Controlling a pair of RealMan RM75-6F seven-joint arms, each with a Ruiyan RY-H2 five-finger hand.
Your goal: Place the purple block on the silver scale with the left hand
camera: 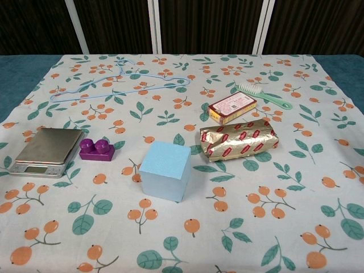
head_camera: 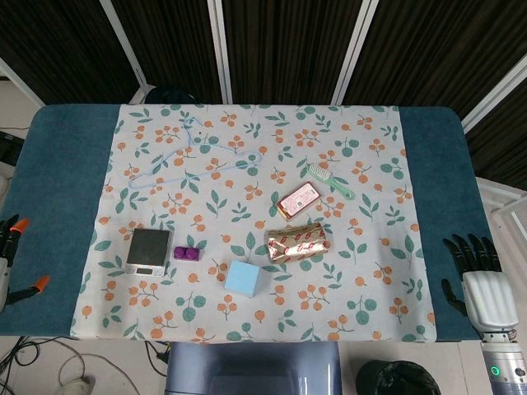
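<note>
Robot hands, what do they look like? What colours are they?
The right robot hand has black fingers, a white ribbed back like a glove, and a grey wrist with a little green glowing ring. The left robot hand only peeks in at the edge of the head view: dark fingers with bright orange tips. The chest view shows neither one.

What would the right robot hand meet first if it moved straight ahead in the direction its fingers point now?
The way looks free. The right robot hand points up along the bare blue table edge, beside the floral cloth. Depth is unclear from above.
</note>
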